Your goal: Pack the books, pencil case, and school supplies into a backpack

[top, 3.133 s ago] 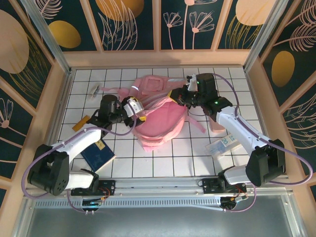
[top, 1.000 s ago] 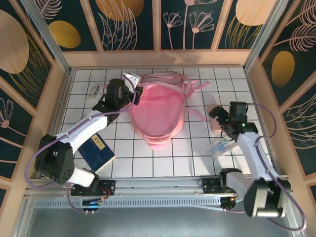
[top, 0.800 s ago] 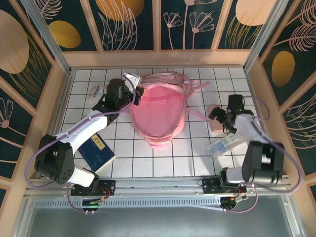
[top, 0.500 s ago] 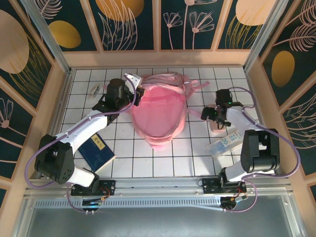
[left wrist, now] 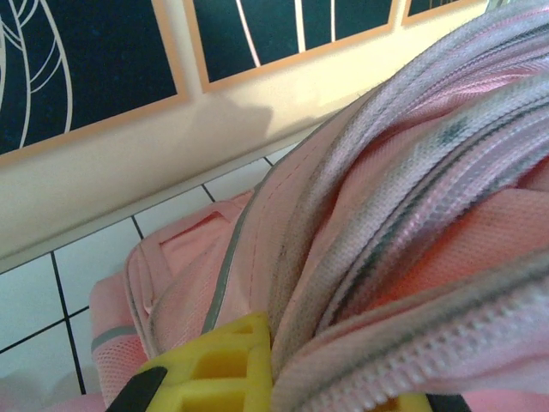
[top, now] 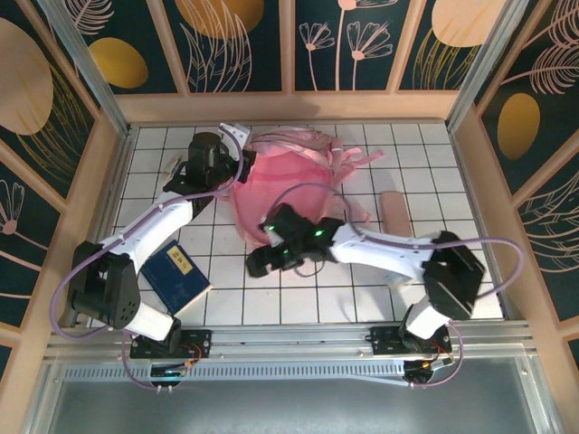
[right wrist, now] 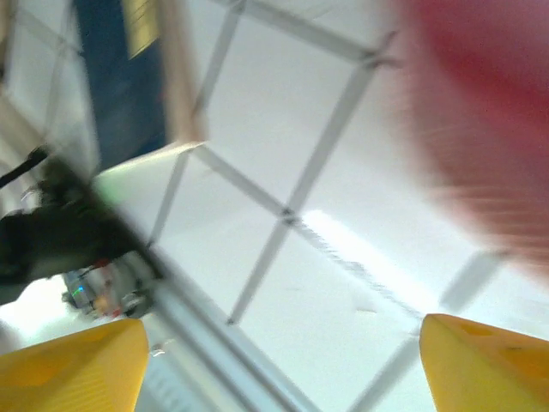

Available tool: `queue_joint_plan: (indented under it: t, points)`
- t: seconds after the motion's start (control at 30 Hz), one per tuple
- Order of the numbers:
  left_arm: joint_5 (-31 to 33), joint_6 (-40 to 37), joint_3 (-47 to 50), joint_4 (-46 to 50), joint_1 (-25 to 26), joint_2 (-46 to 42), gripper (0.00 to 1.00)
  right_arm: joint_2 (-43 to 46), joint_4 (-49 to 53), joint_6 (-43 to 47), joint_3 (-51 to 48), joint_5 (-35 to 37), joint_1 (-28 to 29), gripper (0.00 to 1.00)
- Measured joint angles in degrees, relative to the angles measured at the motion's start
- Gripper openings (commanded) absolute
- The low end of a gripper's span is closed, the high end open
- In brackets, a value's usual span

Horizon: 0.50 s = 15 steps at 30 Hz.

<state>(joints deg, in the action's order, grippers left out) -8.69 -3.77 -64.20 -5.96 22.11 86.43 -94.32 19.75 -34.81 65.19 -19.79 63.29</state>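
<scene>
No readable print on the yellow patch of the dark blue book (top: 179, 276), flat near the near-left corner of the table (top: 271, 303). Clamped tight in the yellow fingers (left wrist: 214, 369) of the left gripper (left wrist: 292, 386), arm bent along the left side: the zip rim of the pink backpack (top: 289, 181), slumped at the far middle. Stretched low across to the near middle, just beside the backpack's near edge: the right gripper (top: 261, 263), fingers spread wide, holding nothing.
</scene>
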Motion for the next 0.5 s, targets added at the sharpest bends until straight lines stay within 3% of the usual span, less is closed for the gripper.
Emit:
queue_joint_plan:
  t: [0.03, 0.13, 0.33, 0.5]
  points:
    - [-0.17, -0.02, -0.22, -0.02, -0.31, 0.33, 0.0, -2.62, -2.21, -1.53, 1.03, -1.42, 1.51, 0.69]
    - [-0.35, -0.02, -0.42, -0.22, -0.81, 1.05, 0.0, -11.26, -8.2, -4.87, 5.4, -5.86, 4.15, 0.66]
    - [-0.61, -0.02, -0.42, -0.22, -0.92, 1.49, 0.0, -27.12, -15.85, -8.24, 15.87, -10.34, 4.17, 0.56]
    - [-1.46, -0.04, -0.42, -0.17, -1.14, 1.49, 0.0, -31.04, -17.03, -9.97, 18.82, -9.6, 3.76, 0.54]
